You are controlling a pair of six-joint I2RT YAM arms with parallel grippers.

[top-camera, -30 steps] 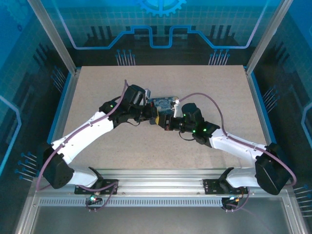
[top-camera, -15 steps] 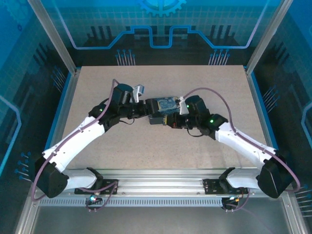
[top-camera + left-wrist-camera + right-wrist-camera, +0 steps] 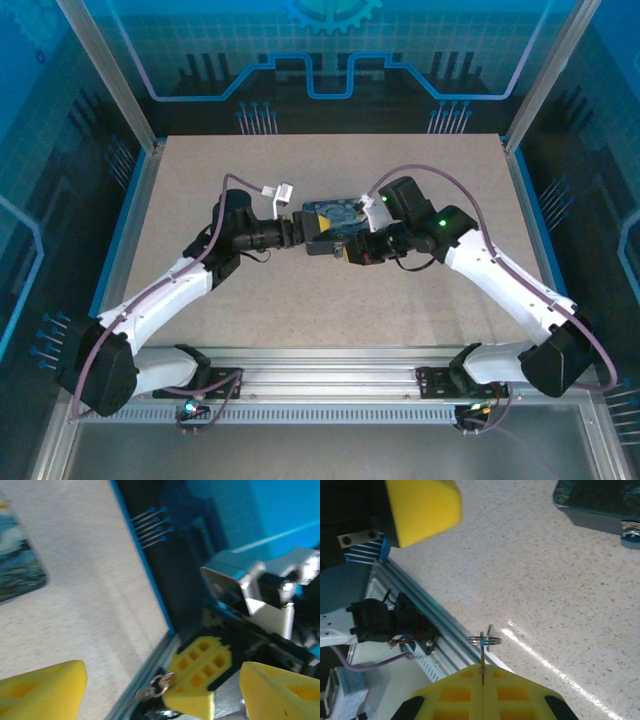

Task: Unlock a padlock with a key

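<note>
the right gripper (image 3: pixel 482 675) was clamped shut on the key (image 3: pixel 482 655), which stood edge-on between its yellow fingers (image 3: pixel 445 696), the ring (image 3: pixel 484 640) dangling just beyond the tips. the left gripper (image 3: pixel 297 232) was spread wide, holding nothing, close in front of the right one. what looked like the padlock (image 3: pixel 630 528), a small shiny piece at the edge of the tin box (image 3: pixel 600 502), lay ahead and to the right of the key, well apart.

with so thin a hold, the key could have twisted or slipped on contact. with nothing steadying the padlock, it might have swung away, or the tin box might have slid. the two grippers could also have knocked together.

no writing or brand could be read.
</note>
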